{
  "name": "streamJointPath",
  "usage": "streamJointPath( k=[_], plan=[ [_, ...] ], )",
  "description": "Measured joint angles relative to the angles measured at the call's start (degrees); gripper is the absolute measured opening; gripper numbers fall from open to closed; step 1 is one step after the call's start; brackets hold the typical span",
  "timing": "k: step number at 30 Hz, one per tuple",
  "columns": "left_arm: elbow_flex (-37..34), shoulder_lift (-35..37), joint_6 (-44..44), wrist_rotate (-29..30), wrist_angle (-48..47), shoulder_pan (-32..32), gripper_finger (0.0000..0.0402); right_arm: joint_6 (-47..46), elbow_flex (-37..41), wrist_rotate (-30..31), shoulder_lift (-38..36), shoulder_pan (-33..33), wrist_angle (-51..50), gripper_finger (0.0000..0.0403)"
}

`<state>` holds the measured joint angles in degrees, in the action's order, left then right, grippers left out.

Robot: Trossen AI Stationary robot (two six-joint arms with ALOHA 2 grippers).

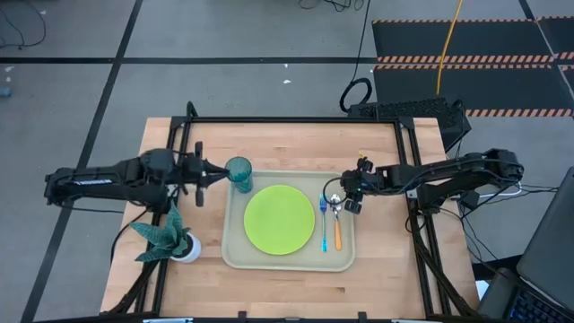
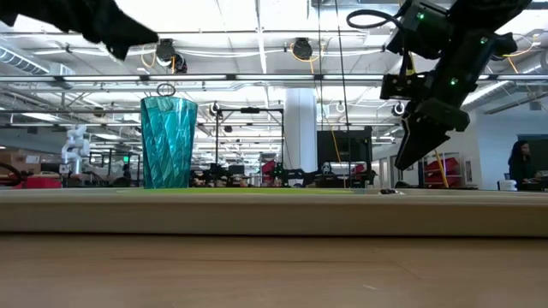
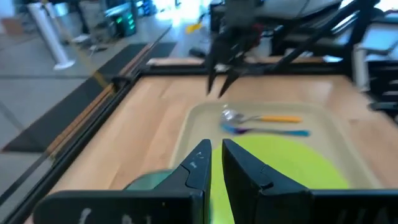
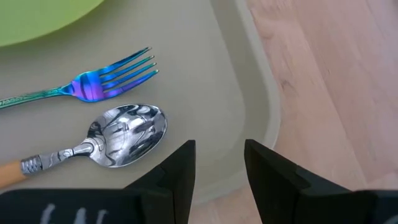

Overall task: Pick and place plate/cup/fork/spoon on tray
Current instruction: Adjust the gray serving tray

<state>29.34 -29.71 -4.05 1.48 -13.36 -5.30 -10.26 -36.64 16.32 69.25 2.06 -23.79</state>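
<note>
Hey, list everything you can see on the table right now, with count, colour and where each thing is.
tray: one, beige, table centre.
plate: one, lime green, on the tray, middle.
cup: one, translucent teal, upright at the tray's far left corner.
fork: one, blue handle, on the tray right of the plate.
spoon: one, orange handle, on the tray beside the fork.
plant: one, teal leaves, white pot, on the table left of the tray.
left gripper: dark, empty, beside the cup.
right gripper: dark, open, above the spoon's bowl.

Green plate (image 1: 279, 219), fork (image 1: 324, 224), spoon (image 1: 336, 221), upright teal cup (image 1: 239, 173) on beige tray (image 1: 235, 256)
</note>
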Motion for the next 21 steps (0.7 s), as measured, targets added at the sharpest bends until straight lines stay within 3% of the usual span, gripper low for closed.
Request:
streamJointPath(
  k=[9,16,21],
  plan=[
    [2.61,-4.13,0.28,-2.83,2.32,12.00,0.0042,0.60,0.00,4.74,0.00,2.52,0.05,0.0132],
    [2.59,-11.39,4.87,-1.12,2.44,17.73,0.0042,1.44,0.00,4.48,0.00,3.64,0.91,0.0132],
    [2.61,-16.47,8.69,4.32,-2.78,18.55,0.0042,2.23,0.00,4.44,0.00,3.64,1.71,0.0132]
  ],
)
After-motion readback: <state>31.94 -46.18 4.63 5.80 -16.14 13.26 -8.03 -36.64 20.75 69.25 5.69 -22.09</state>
